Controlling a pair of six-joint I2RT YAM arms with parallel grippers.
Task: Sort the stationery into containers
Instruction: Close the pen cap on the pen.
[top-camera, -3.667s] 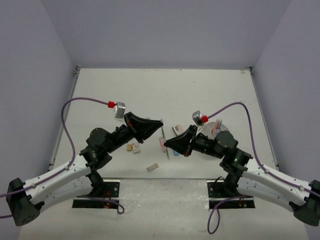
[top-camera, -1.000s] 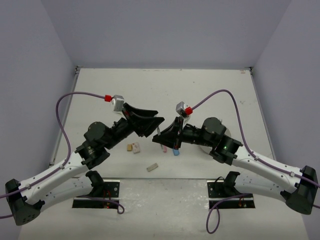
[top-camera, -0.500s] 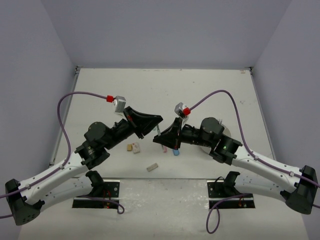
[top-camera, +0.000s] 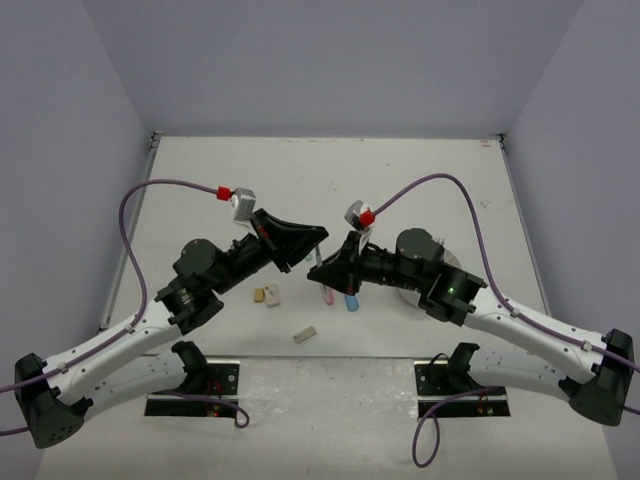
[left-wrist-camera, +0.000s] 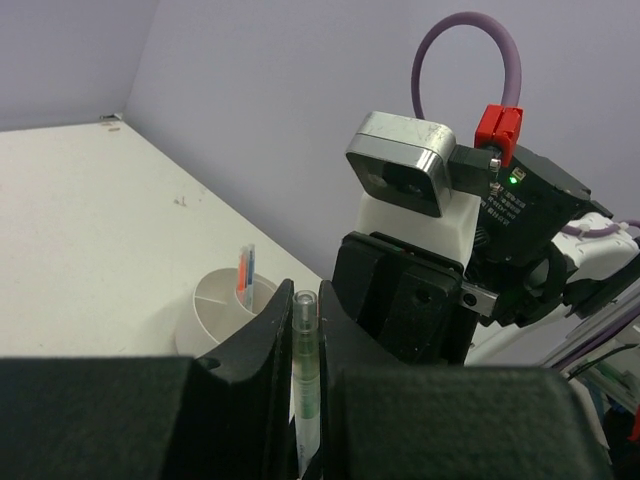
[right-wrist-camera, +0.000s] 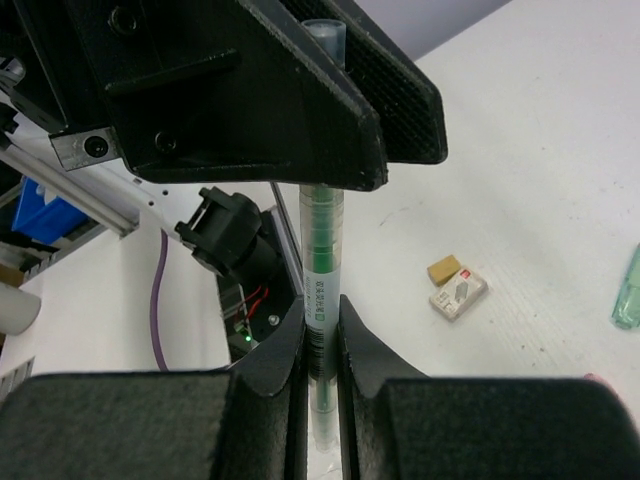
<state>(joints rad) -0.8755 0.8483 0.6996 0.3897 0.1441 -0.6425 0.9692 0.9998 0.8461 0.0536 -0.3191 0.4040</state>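
Pen sits pinched in left hand (and right hand).

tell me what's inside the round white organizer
In the left wrist view, the organizer holds thin orange and blue pens upright in one compartment. Its near side is covered by the left claw.

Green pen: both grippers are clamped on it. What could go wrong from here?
The left gripper and right gripper both pinch the green pen; if either arm pulls before the other lets go, it may twist or slip free. The grippers sit close together, so they might collide.
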